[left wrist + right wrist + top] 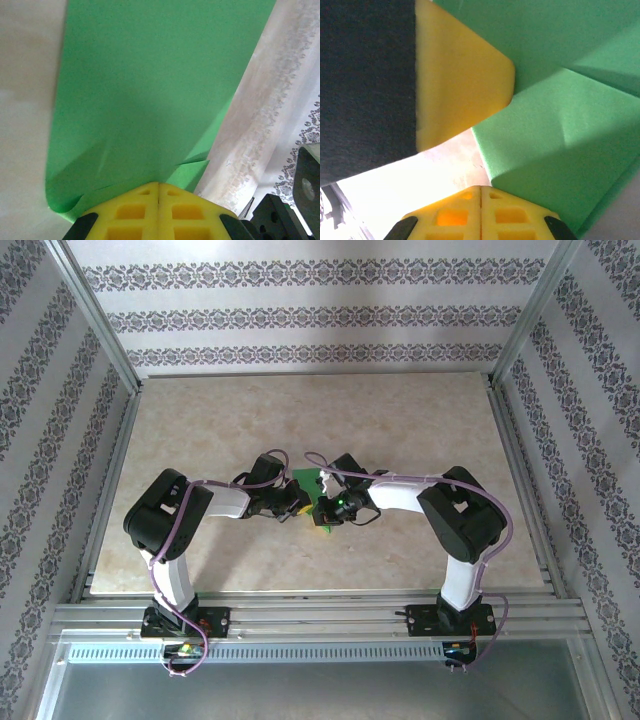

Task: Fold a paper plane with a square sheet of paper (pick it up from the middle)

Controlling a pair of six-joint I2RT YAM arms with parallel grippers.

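1. Left gripper (158, 186): the yellow fingers are pressed flat together, clenched on the near edge of the sheet of paper (150, 90). The sheet's layers run in at the fingertips.
2. Right gripper (480, 189): the fingers are closed with no gap. A folded edge of the sheet touches the right-hand finger, but whether it is pinched cannot be told.
3. View differences: the right wrist view adds the left gripper's yellow pad and dark body, meeting a fold from the upper left. The overhead view gives placement instead, with both grippers tip to tip at mid-table.
4. Sheet, appearance: bright green and matte.
   - Left wrist view: a broad plane stretches away, with a curled lower-left corner and small overlapping flaps.
   - Right wrist view: raised creases and angled facets.
   - Overhead view: a small green patch between the wrists. Whether it rests on the surface cannot be told.
5. Table (420, 430): a pale marbled top.
6. Walls (300, 315): striped patterned wallpaper.
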